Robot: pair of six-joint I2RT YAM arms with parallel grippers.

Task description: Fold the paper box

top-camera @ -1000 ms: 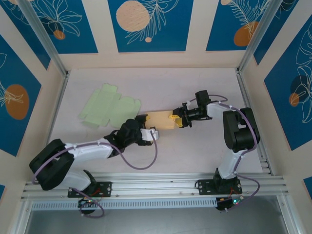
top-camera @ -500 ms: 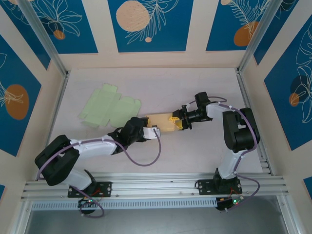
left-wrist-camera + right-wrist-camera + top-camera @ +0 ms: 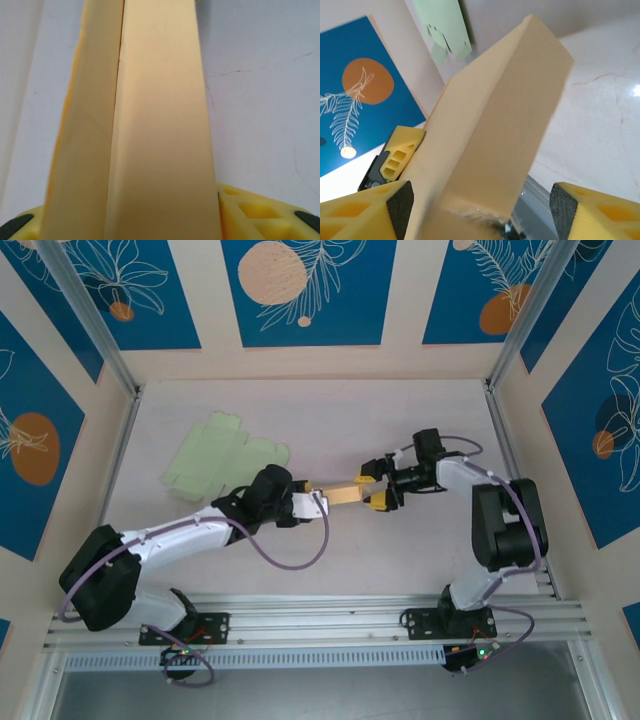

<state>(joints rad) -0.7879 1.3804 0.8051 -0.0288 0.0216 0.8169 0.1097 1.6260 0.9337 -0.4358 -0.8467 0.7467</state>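
Spanning the gap between the two grippers over the middle of the desk, the box had its left end clamped in the left gripper. Its right end sat inside the right gripper, whose jaws stood apart around it. In the right wrist view one pad met the cardboard while the other sat clear of it. Toward the desk's far-left corner lay a flat pale-green sheet, apart from the box, with the left arm just beside its near edge. The box was plain tan, long and narrow, two long faces meeting at a sharp crease.
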